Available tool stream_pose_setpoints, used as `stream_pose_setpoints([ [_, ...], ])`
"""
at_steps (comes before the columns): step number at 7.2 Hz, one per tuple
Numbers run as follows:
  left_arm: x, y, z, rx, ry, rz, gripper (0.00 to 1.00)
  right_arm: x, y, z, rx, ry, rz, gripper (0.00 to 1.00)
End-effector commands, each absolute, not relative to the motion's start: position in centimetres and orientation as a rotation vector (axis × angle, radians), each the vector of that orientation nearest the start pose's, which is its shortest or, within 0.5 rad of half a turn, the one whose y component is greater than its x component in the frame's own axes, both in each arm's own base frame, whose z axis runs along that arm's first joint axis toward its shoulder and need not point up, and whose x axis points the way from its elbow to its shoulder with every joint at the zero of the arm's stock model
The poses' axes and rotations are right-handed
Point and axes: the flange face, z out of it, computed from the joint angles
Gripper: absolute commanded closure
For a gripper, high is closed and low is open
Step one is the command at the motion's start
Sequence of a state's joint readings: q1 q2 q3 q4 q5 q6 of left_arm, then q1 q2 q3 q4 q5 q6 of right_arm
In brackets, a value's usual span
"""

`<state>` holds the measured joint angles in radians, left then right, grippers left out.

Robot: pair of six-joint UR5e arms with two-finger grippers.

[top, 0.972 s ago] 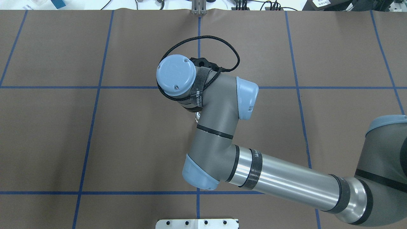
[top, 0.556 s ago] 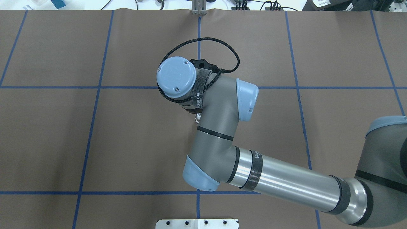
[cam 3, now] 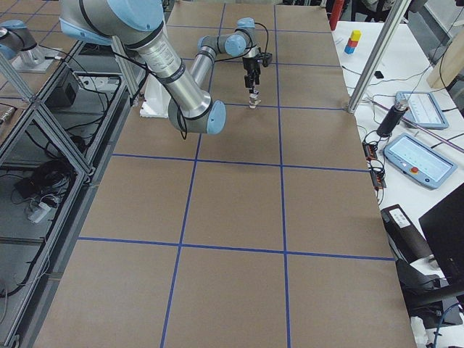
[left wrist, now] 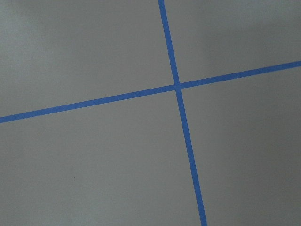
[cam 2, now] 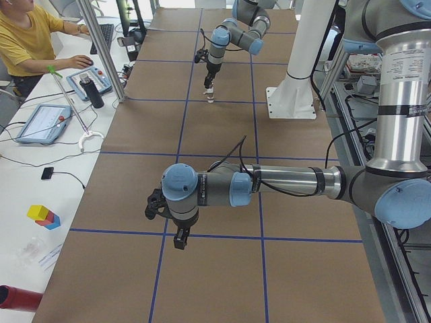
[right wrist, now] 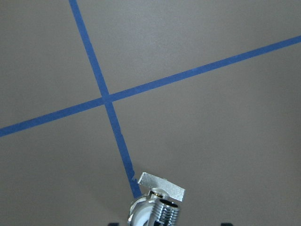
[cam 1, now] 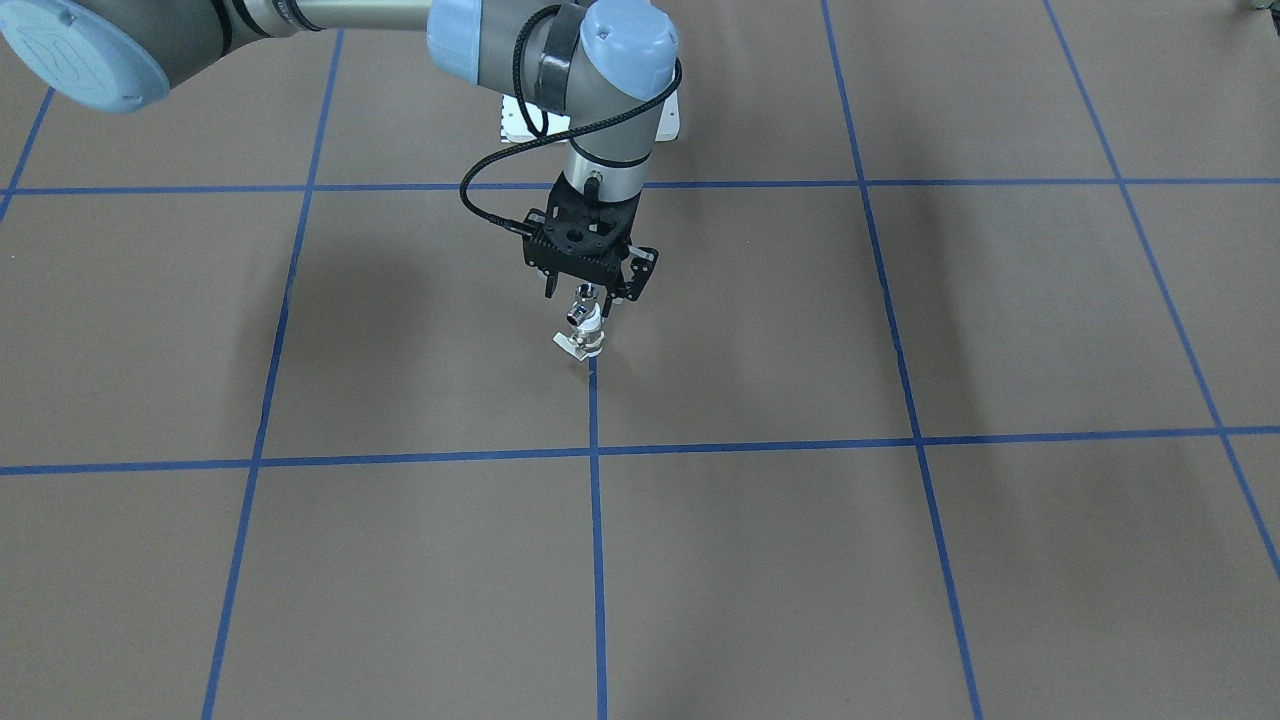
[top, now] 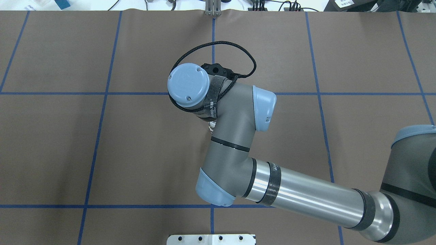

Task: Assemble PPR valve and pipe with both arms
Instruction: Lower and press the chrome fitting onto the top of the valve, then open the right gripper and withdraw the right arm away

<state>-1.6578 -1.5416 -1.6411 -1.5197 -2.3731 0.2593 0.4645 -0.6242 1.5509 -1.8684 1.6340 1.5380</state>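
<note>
**Item:** PPR valve [cam 1: 583,342] with pipe [cam 1: 578,317], seen as one small stack.

**Location:** The stack is set on the worktop [cam 1: 900,560] on a blue tape line [cam 1: 594,420], directly beneath the right hand [cam 1: 592,296].

**Axis:** The long axis is near upright and slightly tilted. The valve's flat lever is placed lowest. The chrome pipe is uppermost and reaches up between the fingers.

**Right hand:** The fingers are spread, one to each side of the stack, and no contact can be made out.

**Left hand** [cam 2: 176,237]: It is held well apart along the worktop and is shown only from the side, so spread or closed cannot be told.

**Nearer arm:** The right arm is judged nearer by far.

**Obscured:** Whether valve and pipe are fully seated is not resolved. From overhead the stack is all but hidden under the wrist.
</note>
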Motion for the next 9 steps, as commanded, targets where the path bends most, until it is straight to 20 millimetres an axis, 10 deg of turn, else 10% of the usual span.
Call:
stream_pose_setpoints([
  [1, -10.3, -47.1, 64.2, 0.127, 0.792, 0.158, 0.0, -54.9, -44.8, 8.9, 0.127, -0.701, 0.399, 0.01],
  [4, -10.2, -45.6, 66.9, 0.076, 0.8, 0.137, 0.0, -41.5, -53.6, 10.6, 0.118, -0.765, 0.314, 0.01],
  [6, -10.2, -45.8, 66.3, 0.107, 0.796, 0.15, 0.0, -29.2, -57.7, 20.3, 0.143, -0.736, 0.093, 0.01],
  [9, -10.5, -45.5, 66.3, 0.128, 0.793, 0.151, 0.0, -15.8, -58.3, 37.6, 0.214, -0.756, -0.097, 0.01],
])
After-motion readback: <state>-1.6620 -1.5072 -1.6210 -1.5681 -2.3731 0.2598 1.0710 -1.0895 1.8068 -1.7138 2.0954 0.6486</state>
